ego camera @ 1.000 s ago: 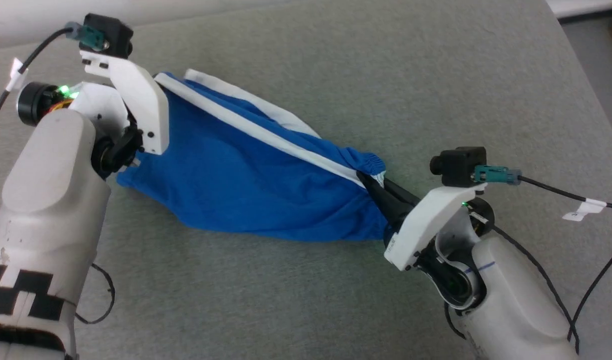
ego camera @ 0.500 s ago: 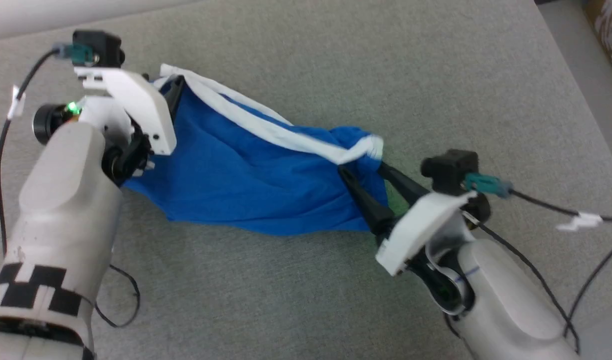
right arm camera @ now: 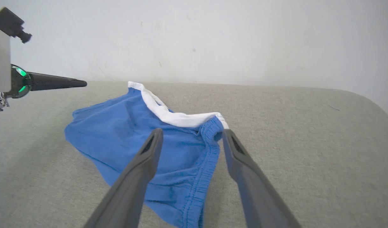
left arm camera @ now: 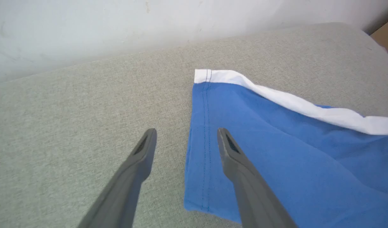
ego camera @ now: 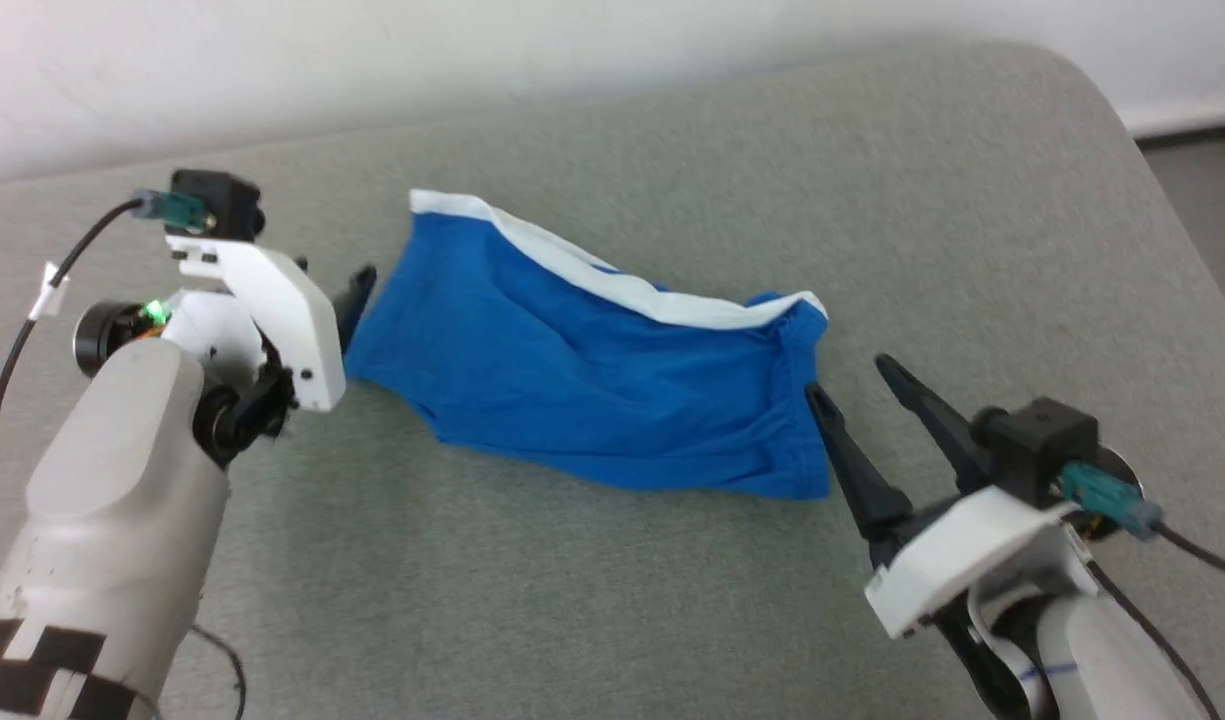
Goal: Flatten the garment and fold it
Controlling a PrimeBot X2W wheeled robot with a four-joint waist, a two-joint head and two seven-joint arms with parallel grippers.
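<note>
Garment (ego camera: 592,400) of bright blue cloth lies on the grey, cloth-covered tabletop (ego camera: 672,600), mostly spread out but wrinkled, stretching from the robot's left towards its right. A white band (ego camera: 612,285) runs along its far edge, from the far left corner to the right end. That end is gathered into a ribbed, puckered edge, while the left end is a straight stitched hem.

The left gripper (left arm camera: 185,131) sits just beside that hem with its two dark fingers spread wide and nothing between them. In its wrist view one finger stands over bare tabletop and the other over the blue cloth just inside the hem. I cannot tell whether either tip touches the fabric.

The right gripper (ego camera: 848,378) is at the gathered end, also splayed wide and holding nothing. From the head view its tips sit just off the cloth's right edge, and in its wrist view the fingers straddle the puckered edge.

A pale wall (ego camera: 472,60) rises behind the tabletop.
</note>
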